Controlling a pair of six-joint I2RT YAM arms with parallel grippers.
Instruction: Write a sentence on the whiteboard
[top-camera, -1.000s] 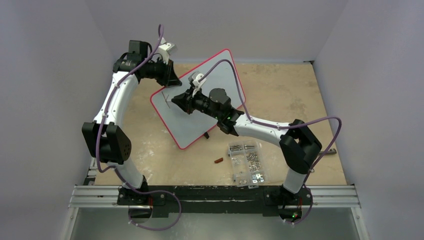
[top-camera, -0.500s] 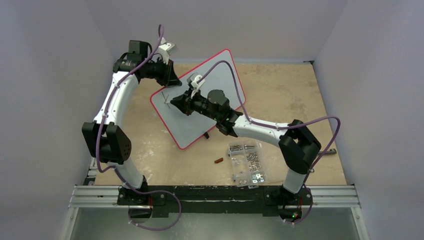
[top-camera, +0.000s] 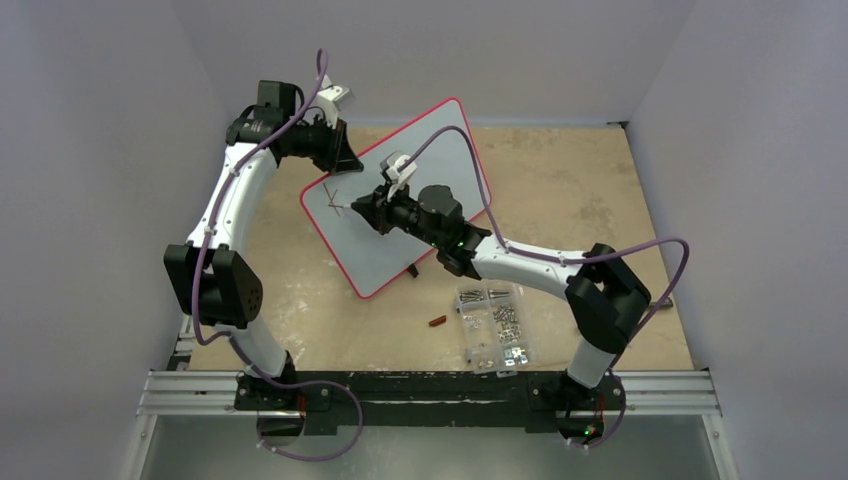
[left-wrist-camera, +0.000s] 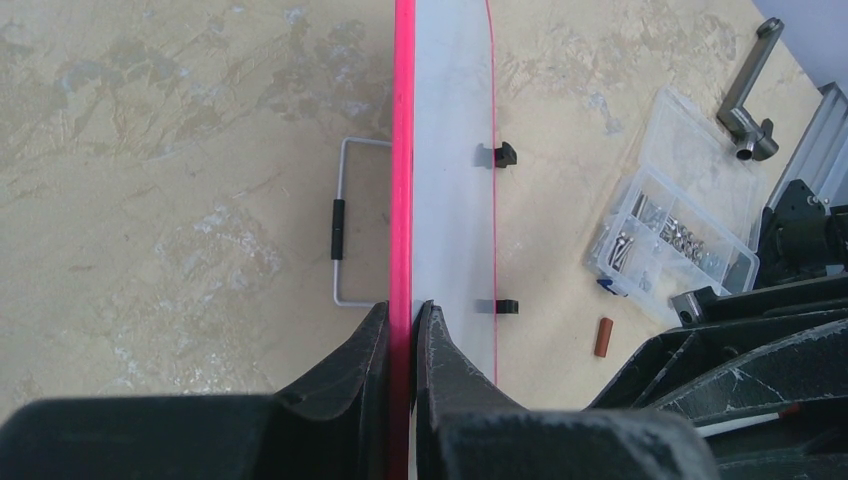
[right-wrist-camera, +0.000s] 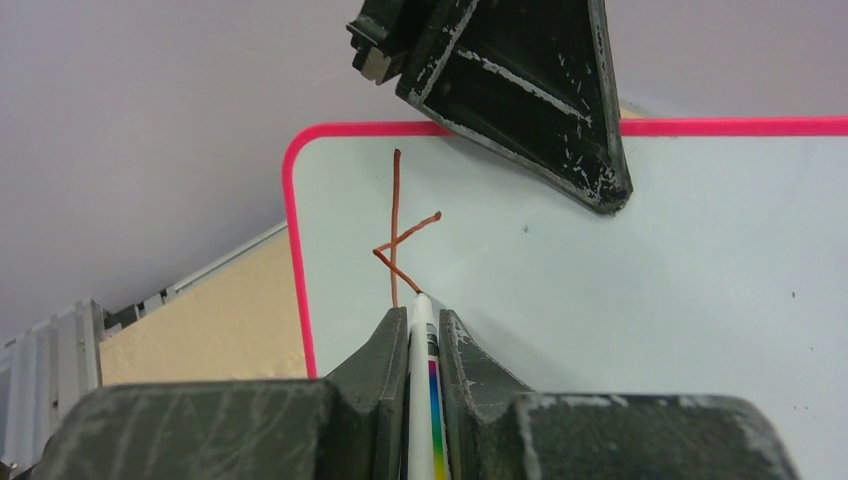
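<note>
Locate the whiteboard (top-camera: 372, 250) left of centre on the table (top-camera: 560, 170), tilted up with its writing face toward the near edge. Note the red-pink rim all round and the black clip feet (left-wrist-camera: 505, 154) on the edge opposite the gripped one. Find the left gripper (left-wrist-camera: 403, 312) at the far rim, toward the left corner: fingers pinched tight on the rim itself, one on each face, no gap visible. Find the right gripper (right-wrist-camera: 423, 318) in front of the writing face, clamped narrow on a white marker (right-wrist-camera: 424, 390) (colour bands on its barrel). Check the marker tip: set at the lower end of the drawn strokes, apparently in contact with the surface. Read the sentence (right-wrist-camera: 397, 240) as barely begun: one upright line crossed by two slanted strokes, reddish-brown, shaped like a letter k, close to the rounded corner nearest the left gripper. Look behind the board for a bent wire frame (left-wrist-camera: 340, 222) with a black sleeve, seen against the table just beside the rim. Look toward the near right of the table for the clear screw box (top-camera: 495, 327), well apart from the board, with a small reddish-brown cylinder (top-camera: 436, 321) just to its left.
</note>
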